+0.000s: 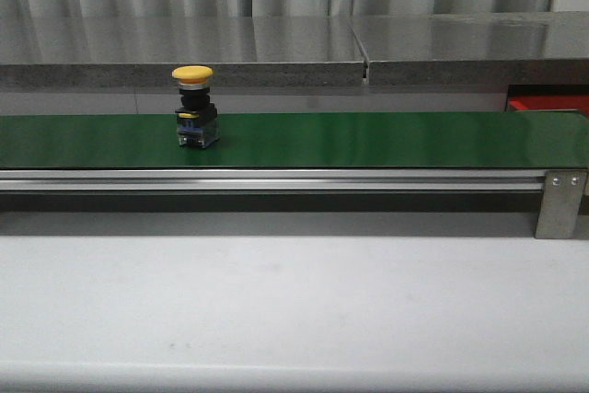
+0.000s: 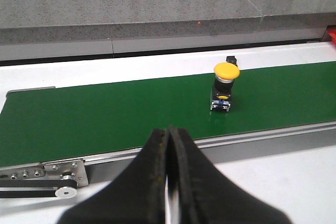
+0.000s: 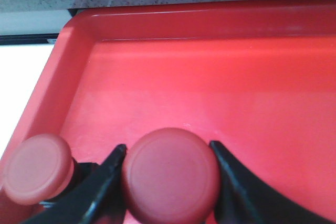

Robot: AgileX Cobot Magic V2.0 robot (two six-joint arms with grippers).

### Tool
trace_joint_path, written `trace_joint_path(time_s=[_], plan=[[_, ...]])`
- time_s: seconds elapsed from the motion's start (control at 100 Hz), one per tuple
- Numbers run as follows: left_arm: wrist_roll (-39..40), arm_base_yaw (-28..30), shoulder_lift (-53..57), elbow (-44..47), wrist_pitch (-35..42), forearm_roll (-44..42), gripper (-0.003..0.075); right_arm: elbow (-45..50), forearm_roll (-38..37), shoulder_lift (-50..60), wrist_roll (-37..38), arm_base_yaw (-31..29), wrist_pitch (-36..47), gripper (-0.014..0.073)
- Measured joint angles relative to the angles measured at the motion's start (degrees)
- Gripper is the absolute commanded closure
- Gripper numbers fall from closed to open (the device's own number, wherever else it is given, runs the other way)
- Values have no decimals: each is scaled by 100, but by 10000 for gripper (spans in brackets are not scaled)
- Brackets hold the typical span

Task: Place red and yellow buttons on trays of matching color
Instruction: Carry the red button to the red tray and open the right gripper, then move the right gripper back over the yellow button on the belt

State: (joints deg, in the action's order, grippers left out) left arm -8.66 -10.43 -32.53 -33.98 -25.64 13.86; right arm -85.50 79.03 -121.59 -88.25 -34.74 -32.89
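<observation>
Right gripper (image 3: 168, 182) clamps a round red button (image 3: 171, 181) over the flat red tray (image 3: 252, 87); release comes next. Left gripper (image 2: 169, 145), fingers together, stays still, the yellow-capped button (image 2: 226, 85) still on the belt.

Front view: looked level and forward across the bench (image 1: 294, 301) at the green belt (image 1: 368, 140), from mid distance. Left wrist view: looked down along the same belt (image 2: 105, 114), sharing the yellow button (image 1: 194, 106) (image 2: 224, 85). Right wrist view: pressed close over the red tray (image 3: 220, 77).
</observation>
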Motion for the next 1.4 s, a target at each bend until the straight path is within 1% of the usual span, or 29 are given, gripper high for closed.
trace_joint_path(time_s=[0.11, 0.44, 0.51, 0.58, 0.63, 0.65, 0.7, 0.75, 0.79, 0.95, 1.11, 1.28, 1.4], plan=[[0, 0, 0, 0, 0, 0, 741, 0, 271, -130, -222, 0, 0, 416], [0, 0, 0, 0, 0, 0, 741, 0, 366, -346, -380, 0, -35, 416], [0, 0, 0, 0, 0, 0, 741, 0, 403, -364, -380, 0, -78, 391], [0, 0, 0, 0, 0, 0, 741, 0, 403, -364, -380, 0, -120, 295], [0, 0, 0, 0, 0, 0, 741, 0, 403, -364, -380, 0, -167, 177], [0, 0, 0, 0, 0, 0, 741, 0, 403, -364, -380, 0, -186, 146], [0, 0, 0, 0, 0, 0, 741, 0, 403, -364, -380, 0, -219, 33], [0, 0, 0, 0, 0, 0, 741, 0, 403, -364, -380, 0, -244, -41], [0, 0, 0, 0, 0, 0, 741, 0, 403, -364, -380, 0, -260, -72], [0, 0, 0, 0, 0, 0, 741, 0, 403, -218, -380, 0, -271, -70], [0, 0, 0, 0, 0, 0, 741, 0, 403, 334, -380, 0, -298, -70], [0, 0, 0, 0, 0, 0, 741, 0, 367, 832, -380, 0, -852, -70], [0, 0, 0, 0, 0, 0, 741, 0, 242, 1066, -380, 129, -1257, -70]])
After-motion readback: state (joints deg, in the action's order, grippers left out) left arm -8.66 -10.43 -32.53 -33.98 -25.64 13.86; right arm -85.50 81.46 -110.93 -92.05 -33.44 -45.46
